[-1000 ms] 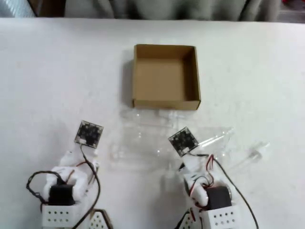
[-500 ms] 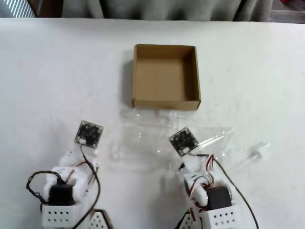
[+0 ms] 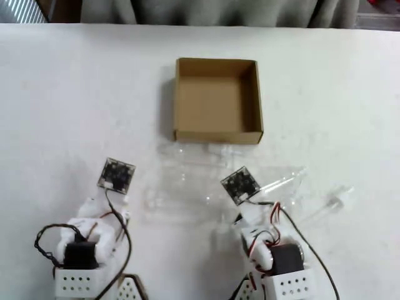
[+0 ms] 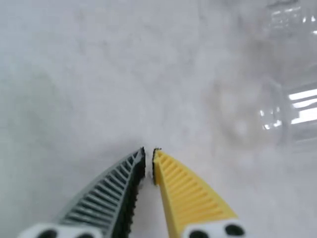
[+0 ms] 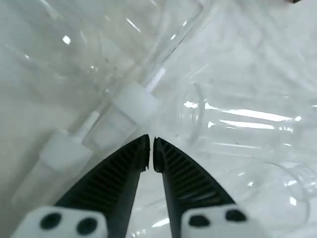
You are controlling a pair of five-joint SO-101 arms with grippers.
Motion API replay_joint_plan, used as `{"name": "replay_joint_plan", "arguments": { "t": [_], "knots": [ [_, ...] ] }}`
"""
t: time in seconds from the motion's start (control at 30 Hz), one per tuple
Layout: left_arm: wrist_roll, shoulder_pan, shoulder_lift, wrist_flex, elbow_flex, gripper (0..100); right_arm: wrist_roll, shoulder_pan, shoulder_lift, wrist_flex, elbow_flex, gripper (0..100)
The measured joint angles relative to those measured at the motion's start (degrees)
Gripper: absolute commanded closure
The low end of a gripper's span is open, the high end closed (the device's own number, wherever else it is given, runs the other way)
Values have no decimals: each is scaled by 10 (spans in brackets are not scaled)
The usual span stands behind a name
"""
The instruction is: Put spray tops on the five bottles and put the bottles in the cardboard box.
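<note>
Could barely make out the clear bottles (image 3: 187, 181) from above: mere glints and faint outlines against the white table (image 3: 75, 94), lying on their sides in a loose cluster just in front of the cardboard box (image 3: 217, 135) and outside it. Could neither count them nor separate one outline from the next. Found a spray top (image 3: 337, 199) off beyond the cluster, farther from the box on the right arm's side, pale and nearly lost on the table. Placed the left arm (image 3: 87, 231) and right arm (image 3: 269, 244) on the far side of the cluster from the box, fingertips covered from above by small black camera boards (image 3: 117, 174). Got the pincers plainly from the wrists instead. Saw the left gripper (image 4: 148, 153), one grey finger and one yellow, pressed together on nothing over bare table, beside a blurred bottle (image 4: 292, 99) cut off at the edge. Saw the right gripper (image 5: 151, 143), both fingers black, likewise pressed together on nothing, just above the cluster. Picked out there a white collar (image 5: 132, 105) with a thin tube, a second white piece (image 5: 62, 148) beside it, and an open bottle neck (image 5: 195, 116).
</note>
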Motion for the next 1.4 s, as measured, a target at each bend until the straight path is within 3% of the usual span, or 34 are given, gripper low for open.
{"name": "replay_joint_plan", "arguments": {
  "t": [0.33, 0.67, 0.83, 1.1, 1.23, 1.4],
  "knots": [
    [0, 6, 0, -110, 3, 945, 2, 0, 0, 0, 0, 981],
    [0, 25, 5, -70, -107, 946, 2, 0, 0, 0, 0, 981],
    [0, 41, 107, -64, -203, 946, 2, 0, 0, 0, 0, 981],
    [0, 81, 406, -64, -440, 944, 2, 0, 0, 0, 0, 981],
    [0, 127, 508, -64, -474, 943, 2, 0, 0, 0, 0, 981],
    [0, 212, 518, -65, -471, 942, 2, 0, 1, 0, 0, 981]
  ]
}}
